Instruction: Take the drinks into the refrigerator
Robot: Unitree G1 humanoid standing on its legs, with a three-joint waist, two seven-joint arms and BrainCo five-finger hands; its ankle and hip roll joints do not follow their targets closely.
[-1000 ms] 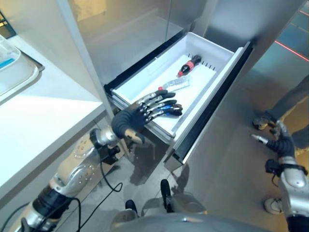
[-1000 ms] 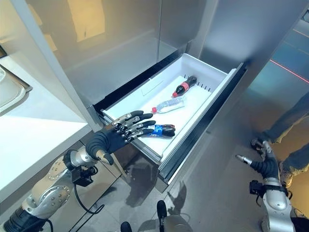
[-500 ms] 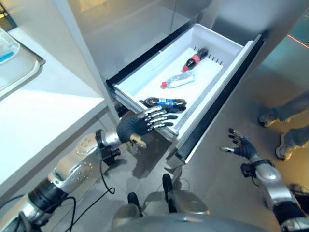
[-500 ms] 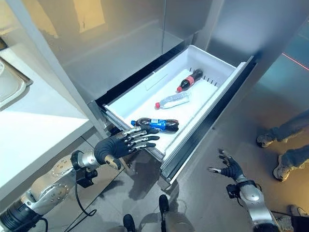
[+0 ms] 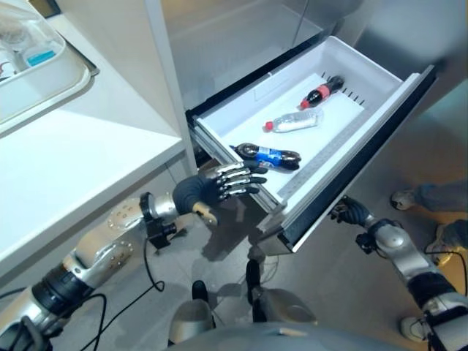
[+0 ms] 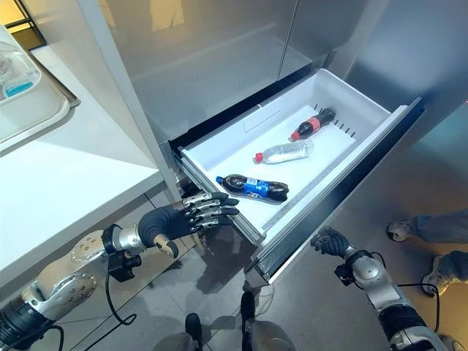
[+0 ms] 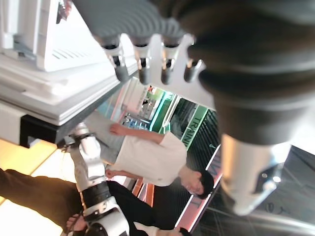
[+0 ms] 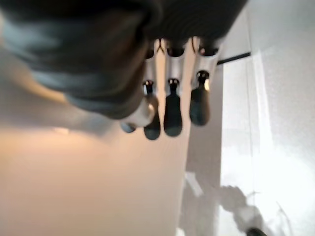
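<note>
White refrigerator drawer stands pulled out beside a white counter, above a grey floor. Three bottles lie inside: two cola bottles and one clear water bottle. Left hand, fingers straight, is outside the drawer's near corner; right hand, fingers mostly closed, is at the drawer front.

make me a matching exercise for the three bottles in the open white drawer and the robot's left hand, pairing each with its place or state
Column one:
1. dark cola bottle with a blue label
2. clear plastic bottle with a red cap
3. dark cola bottle with a red label
4. left hand

Column two:
A. middle of the white drawer
B. fingers straight, at the drawer's near corner
C. farthest back in the drawer
D. nearest the drawer's front end

Pairs: 1-D, 2-A, 3-C, 4-B
</note>
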